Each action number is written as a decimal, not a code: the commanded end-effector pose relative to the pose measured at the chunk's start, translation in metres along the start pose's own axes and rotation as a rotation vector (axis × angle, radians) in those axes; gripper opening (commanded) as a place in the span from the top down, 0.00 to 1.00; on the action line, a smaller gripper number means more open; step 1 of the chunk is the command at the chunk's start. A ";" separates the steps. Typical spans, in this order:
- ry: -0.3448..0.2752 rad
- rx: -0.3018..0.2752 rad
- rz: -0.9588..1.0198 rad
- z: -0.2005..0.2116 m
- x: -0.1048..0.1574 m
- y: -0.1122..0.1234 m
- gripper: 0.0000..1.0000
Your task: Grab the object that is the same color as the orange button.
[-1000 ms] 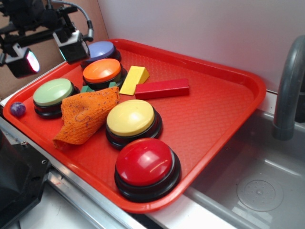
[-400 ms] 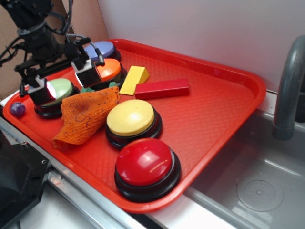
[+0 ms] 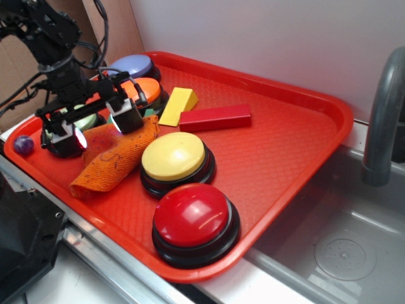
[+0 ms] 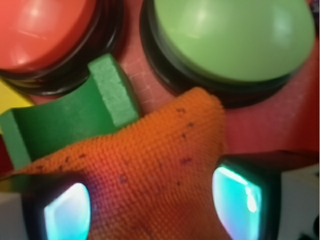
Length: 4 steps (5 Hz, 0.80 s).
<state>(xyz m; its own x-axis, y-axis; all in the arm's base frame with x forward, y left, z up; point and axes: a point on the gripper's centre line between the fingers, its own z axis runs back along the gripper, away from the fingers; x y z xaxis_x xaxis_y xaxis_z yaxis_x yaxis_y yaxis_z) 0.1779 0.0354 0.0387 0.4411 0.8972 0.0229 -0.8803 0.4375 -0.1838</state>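
Note:
The object, an orange knitted cloth [image 3: 112,158] with dark specks, lies on the red tray [image 3: 297,139] between the green button and the yellow button. In the wrist view the cloth [image 4: 165,165] fills the space between my two glowing fingers [image 4: 239,196]. My gripper [image 3: 95,131] is low over the cloth's far end and stands open, one finger on each side of it. Just behind sits the orange button [image 3: 144,93], partly hidden by the arm; it appears in the wrist view as the orange button [image 4: 45,27] at top left.
A green button [image 4: 235,37] and a green block [image 4: 65,117] lie close to the cloth. The tray also holds a yellow button [image 3: 173,156], a red button [image 3: 192,215], a blue button [image 3: 134,64], a yellow wedge [image 3: 178,104] and a red block [image 3: 215,118]. A sink faucet [image 3: 383,120] stands at right.
My gripper has come down from above the tray's back left corner and moved forward, so its open fingers now straddle the cloth's far end. The cloth and buttons have not moved.

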 end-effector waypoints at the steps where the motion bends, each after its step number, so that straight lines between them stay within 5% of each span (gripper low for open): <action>1: 0.004 0.004 -0.013 -0.012 0.004 -0.001 0.00; 2: 0.007 0.009 0.001 -0.014 0.004 0.000 1.00; 4: -0.001 0.002 -0.021 -0.012 0.004 -0.002 1.00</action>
<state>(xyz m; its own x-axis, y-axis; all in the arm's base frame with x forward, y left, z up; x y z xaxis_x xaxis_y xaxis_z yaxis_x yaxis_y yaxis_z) 0.1819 0.0360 0.0235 0.4512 0.8924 0.0094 -0.8790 0.4462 -0.1681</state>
